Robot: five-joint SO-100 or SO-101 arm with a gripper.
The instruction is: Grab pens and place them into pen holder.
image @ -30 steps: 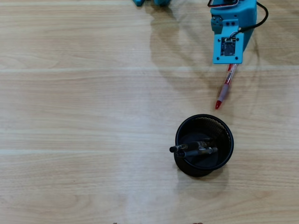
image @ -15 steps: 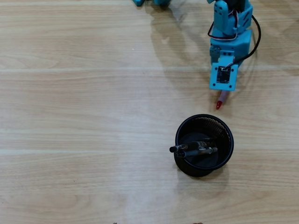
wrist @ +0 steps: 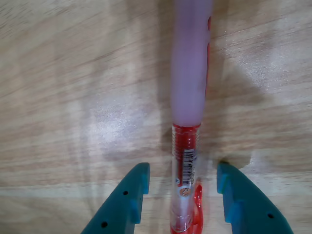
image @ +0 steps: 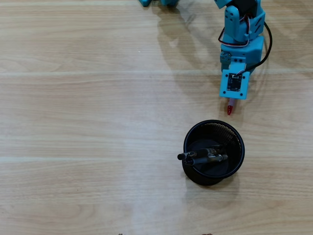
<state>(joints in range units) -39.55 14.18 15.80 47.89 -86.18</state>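
Blue arm reaches in from the far edge of the desk, right of centre in the overhead view. Gripper (wrist: 183, 187) points down at the wood, fingers spread with clear gaps either side of the red-and-translucent pen (wrist: 187, 146). Neither teal fingertip (wrist: 134, 187) touches the barrel in the wrist view. The pen lies flat on the desk (image: 73, 98) and runs lengthwise between the fingers, so the jaws straddle it, likely lined up that way so a close would pinch it across its width.

From overhead only the red tip of that pen (image: 229, 108) pokes out from under the wrist, aimed at the near edge; the rest is hidden under the arm.

Pen holder (image: 190, 132) stands upright, nearer the front edge, just in front of the red tip and slightly to its left in the overhead view, not touching. Inside it dark pens (image: 203, 156) stand leaning, one end propped on the rim at the left. I make out at least two; exact count unclear. They lean against the rim, their upper ends sticking out over it.

Judgement: this red pen looks like the last one out. Grasp not yet made. The short hop to the cup should be easy; the risk is the smooth barrel rolling as the fingers close.
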